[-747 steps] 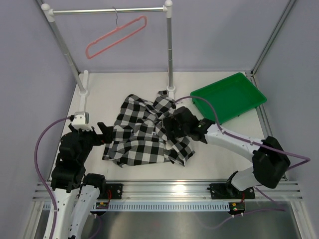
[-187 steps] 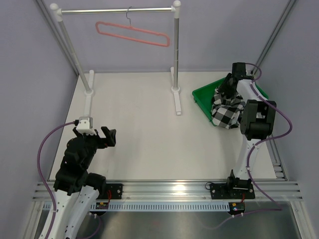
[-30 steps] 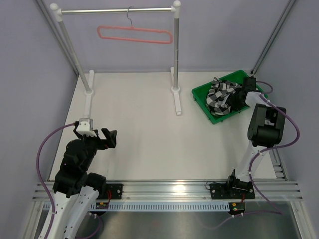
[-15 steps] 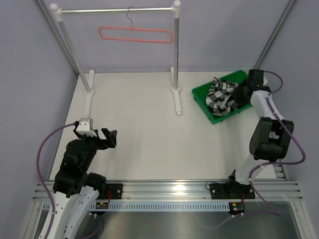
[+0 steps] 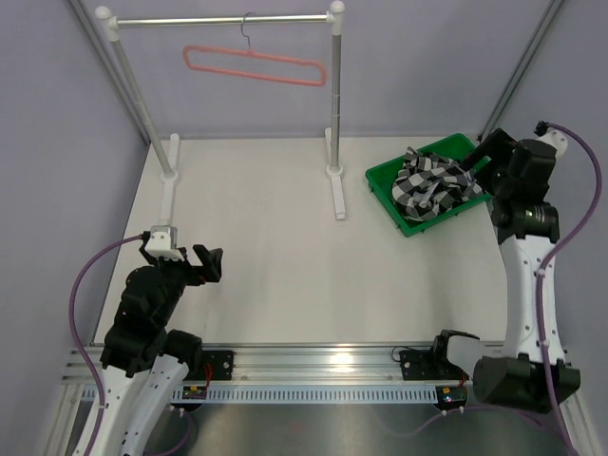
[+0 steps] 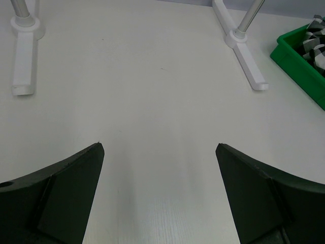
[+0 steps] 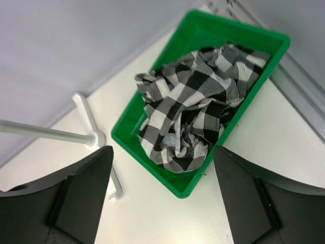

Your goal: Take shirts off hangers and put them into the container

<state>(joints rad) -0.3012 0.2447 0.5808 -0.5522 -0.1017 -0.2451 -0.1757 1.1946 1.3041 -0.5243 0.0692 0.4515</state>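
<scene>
The checked shirt (image 5: pixel 432 185) lies crumpled inside the green tray (image 5: pixel 382 187), which stands on the counter (image 5: pixel 275 237) at the far right. In the right wrist view the shirt (image 7: pixel 193 117) fills most of the tray (image 7: pixel 232 29), and a bunched part lies against the near rim. The fabric stays inside the rim as far as I can see.

The right gripper (image 5: pixel 484 154) hangs above the right end of the tray. Its fingers (image 7: pixel 84 193) stand wide apart with nothing between them, and they do not touch the shirt.

The left gripper (image 5: pixel 207 261) is over the near left part of the counter, well apart from the tray. It is also wide open and holds nothing; in its own view the two fingers (image 6: pixel 66 188) frame only bare counter.

The pink hanger (image 5: pixel 256 56) hangs by its hook on the silver rail (image 5: pixel 223 20) at the back, tilted down to the right, with no garment on it.
</scene>
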